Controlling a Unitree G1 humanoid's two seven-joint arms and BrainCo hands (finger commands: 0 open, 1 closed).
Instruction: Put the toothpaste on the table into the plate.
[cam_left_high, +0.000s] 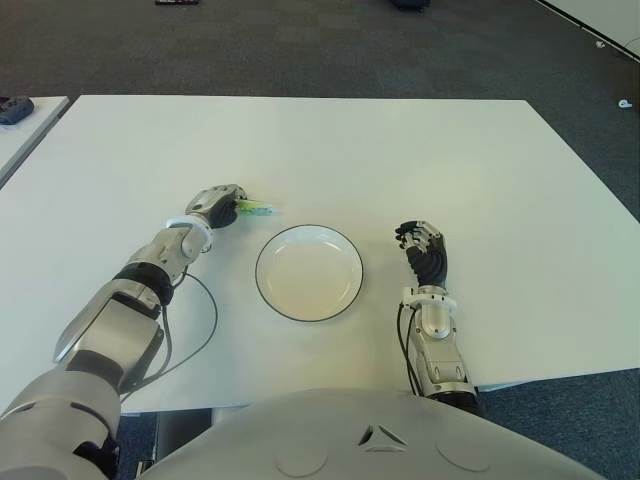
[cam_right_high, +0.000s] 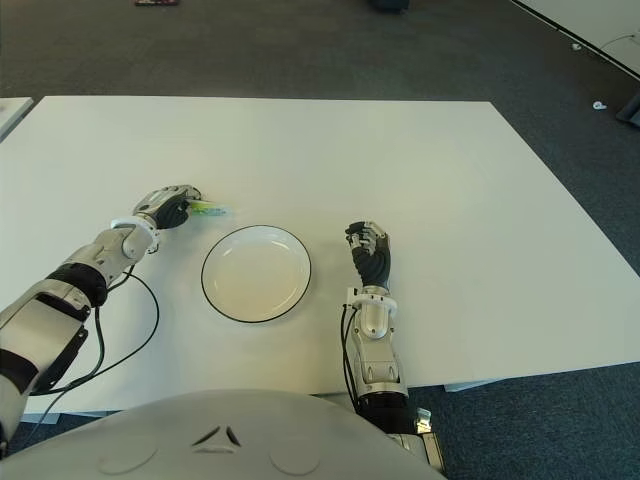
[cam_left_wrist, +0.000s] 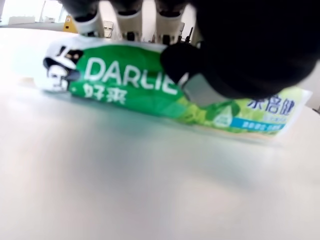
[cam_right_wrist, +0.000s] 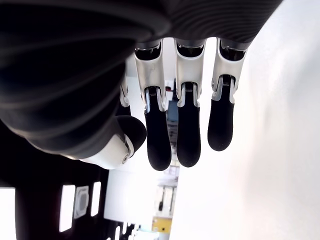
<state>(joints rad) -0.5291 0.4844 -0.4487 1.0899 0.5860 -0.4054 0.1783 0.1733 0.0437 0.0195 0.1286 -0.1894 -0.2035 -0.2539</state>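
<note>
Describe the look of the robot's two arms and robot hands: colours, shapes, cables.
Both arms have silver-grey metal shells with black joint sections and a white ring at each wrist. The left robot hand and right robot hand have several black fingers with white knuckle housings. A thin black cable loops beside the left forearm; another runs along the right forearm.

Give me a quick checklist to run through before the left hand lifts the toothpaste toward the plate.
1. Left hand at the toothpaste: ok, fingers over the tube, thumb pressing its front in the left wrist view.
2. Grip firm enough to lift: cannot tell; the tube seems to lie on the table.
3. Plate free to receive: ok, nothing in it.
4. Path from tube to plate: ok, nothing between them.
5. Right hand out of the way: ok, on the plate's right side, holding nothing.
</note>
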